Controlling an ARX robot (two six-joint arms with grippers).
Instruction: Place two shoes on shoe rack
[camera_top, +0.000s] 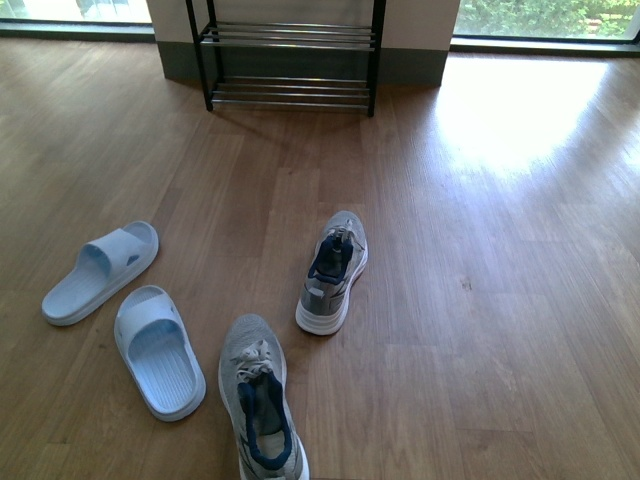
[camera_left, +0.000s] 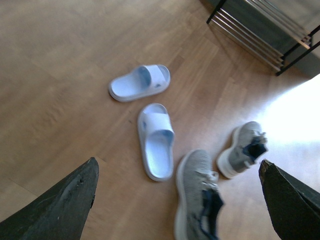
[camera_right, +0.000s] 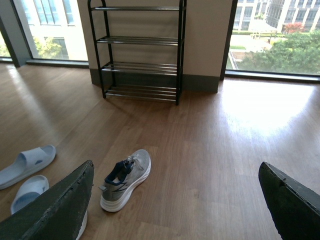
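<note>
Wood floor (camera_top: 500, 300) bears all four shoes: pale blue slides (camera_top: 100, 272) at left, near grey sneaker (camera_top: 262, 400) and far grey sneaker (camera_top: 333, 272) mid-floor, well apart from shoe rack (camera_top: 290, 95) by wall. My left pincer (camera_left: 177, 161) and right pincer (camera_right: 175, 164) spread wide, holding nothing.

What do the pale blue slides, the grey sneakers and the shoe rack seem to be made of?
Pale blue slides: probably moulded rubber or foam, matte, one seamless piece.
Grey sneakers: knit fabric uppers, textured weave, smooth white soles.
Shoe rack: metal, it seems; thin black frame, shiny silver rods.
</note>
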